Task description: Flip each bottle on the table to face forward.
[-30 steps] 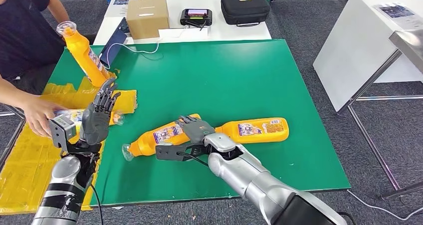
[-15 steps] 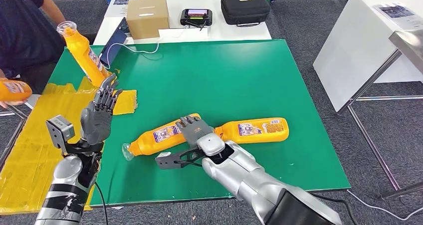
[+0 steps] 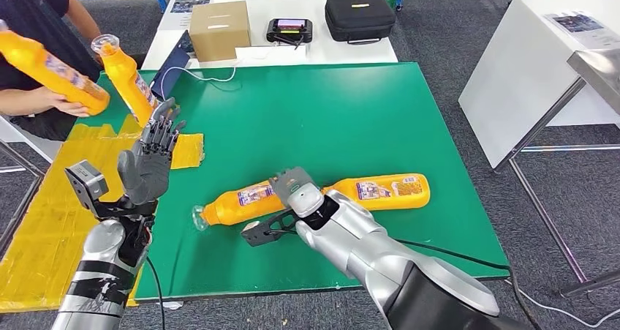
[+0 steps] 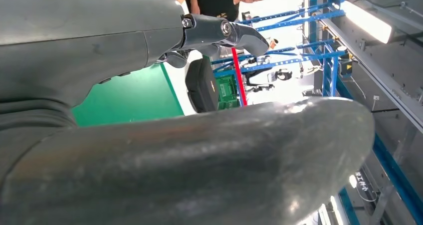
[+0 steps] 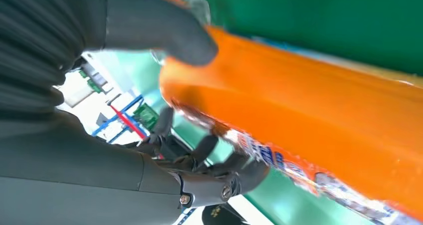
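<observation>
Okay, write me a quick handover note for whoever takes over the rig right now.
Left hand: raised, fingers apart, holding nothing.
Right hand: wrapped around the near-left bottle, which lies on the green mat.
Second bottle lies beside it on the mat, untouched.
A person at the far left holds one bottle; another bottle stands tilted at the mat's far-left corner.
Done: right grasp closing. Left: flip both lying bottles.

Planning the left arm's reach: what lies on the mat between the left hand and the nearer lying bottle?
In the head view, only bare green mat lies between the left hand and the lying bottle, whose cap points that way.
</observation>
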`<action>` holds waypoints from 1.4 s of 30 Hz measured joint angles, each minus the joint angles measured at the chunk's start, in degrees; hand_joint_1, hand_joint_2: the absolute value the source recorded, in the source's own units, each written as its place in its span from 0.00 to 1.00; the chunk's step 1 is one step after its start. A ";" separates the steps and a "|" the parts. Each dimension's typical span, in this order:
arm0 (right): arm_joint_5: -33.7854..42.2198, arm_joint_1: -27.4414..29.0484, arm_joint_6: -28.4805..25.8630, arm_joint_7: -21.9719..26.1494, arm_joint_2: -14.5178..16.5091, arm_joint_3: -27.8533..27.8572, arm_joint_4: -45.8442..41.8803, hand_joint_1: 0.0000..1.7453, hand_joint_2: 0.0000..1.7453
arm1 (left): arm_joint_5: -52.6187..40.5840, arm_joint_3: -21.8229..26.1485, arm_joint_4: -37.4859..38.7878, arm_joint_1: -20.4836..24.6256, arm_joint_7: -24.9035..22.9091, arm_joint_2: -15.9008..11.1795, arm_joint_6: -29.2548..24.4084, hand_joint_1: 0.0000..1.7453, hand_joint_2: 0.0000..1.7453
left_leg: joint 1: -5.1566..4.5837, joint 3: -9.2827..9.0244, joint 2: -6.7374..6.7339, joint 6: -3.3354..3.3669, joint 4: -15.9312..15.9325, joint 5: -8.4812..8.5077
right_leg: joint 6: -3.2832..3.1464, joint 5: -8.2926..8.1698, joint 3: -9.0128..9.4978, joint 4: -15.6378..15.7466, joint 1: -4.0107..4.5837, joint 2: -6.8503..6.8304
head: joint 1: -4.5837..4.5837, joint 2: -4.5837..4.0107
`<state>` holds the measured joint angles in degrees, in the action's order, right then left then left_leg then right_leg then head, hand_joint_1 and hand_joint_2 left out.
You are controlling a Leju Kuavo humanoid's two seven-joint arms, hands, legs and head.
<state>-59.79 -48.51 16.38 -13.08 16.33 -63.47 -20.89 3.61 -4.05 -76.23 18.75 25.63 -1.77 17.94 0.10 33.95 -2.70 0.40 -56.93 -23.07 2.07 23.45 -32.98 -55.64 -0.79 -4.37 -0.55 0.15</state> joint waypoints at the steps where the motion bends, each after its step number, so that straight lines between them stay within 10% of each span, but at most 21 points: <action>1: -0.03 -0.12 0.22 -0.01 -0.04 -0.15 0.12 1.00 1.00 | 0.03 -0.08 0.01 0.02 0.05 0.00 0.00 0.00 0.00 | 0.00 -0.05 -0.01 0.00 0.00 0.00 | -0.01 -0.02 0.04 0.00 0.00 0.00 | 0.01 0.00; 6: -0.41 -0.23 1.70 0.06 -0.18 -0.34 0.44 1.00 1.00 | 0.79 -0.75 0.06 0.29 0.50 0.00 -0.08 0.00 0.00 | 0.00 -0.26 -0.02 0.00 0.00 0.00 | -0.06 -0.04 0.20 0.02 0.00 0.01 | 0.02 0.00; 10: -1.28 0.03 2.46 0.14 -0.34 -0.39 0.82 0.00 1.00 | 1.44 -1.14 0.08 0.37 0.89 0.01 -0.11 0.00 0.00 | 0.01 -0.43 -0.02 0.00 0.01 0.00 | -0.08 -0.03 0.36 0.03 0.00 0.00 | 0.01 0.00; 14: 0.35 1.46 -2.16 -2.77 -0.86 0.25 1.39 0.00 1.00 | 1.90 -1.23 0.03 0.30 1.16 0.01 -0.53 0.00 0.00 | 0.01 -0.45 -0.01 0.03 0.01 0.03 | -0.07 -0.09 0.51 0.02 0.00 0.01 | 0.00 0.00; 21: 4.32 4.47 -29.54 -0.05 -2.69 8.59 -1.10 0.00 1.00 | 1.74 0.38 -4.63 -5.36 0.25 -0.30 -1.67 0.00 0.00 | -0.02 0.39 -0.15 0.08 -0.01 0.29 | 0.13 -0.57 0.26 -0.02 0.02 0.16 | -0.01 0.00; 36: 7.43 9.57 -26.71 7.70 -8.58 19.95 -20.58 0.00 1.00 | 0.57 5.69 -11.34 -13.82 1.10 -0.20 -0.48 0.00 0.00 | 0.00 1.19 -0.08 0.08 -0.02 0.43 | 0.11 -0.59 -0.47 -0.04 0.14 0.12 | 0.00 0.00; 42: 10.50 13.01 -21.09 7.20 -16.99 27.03 -43.04 0.00 1.00 | 0.83 9.37 -15.47 -18.37 1.68 0.28 1.18 0.00 0.00 | -0.02 1.47 -0.05 0.09 -0.03 0.43 | 0.14 -0.61 -0.75 -0.02 0.14 0.11 | 0.00 0.00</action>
<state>-49.29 -35.49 -4.71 -5.88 -0.66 -36.44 -63.93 4.43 5.32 -91.70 0.38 27.32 -1.49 19.12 0.08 35.43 -2.76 0.49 -56.96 -22.64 2.21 22.84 -33.73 -55.66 -0.65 -4.25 -0.55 0.15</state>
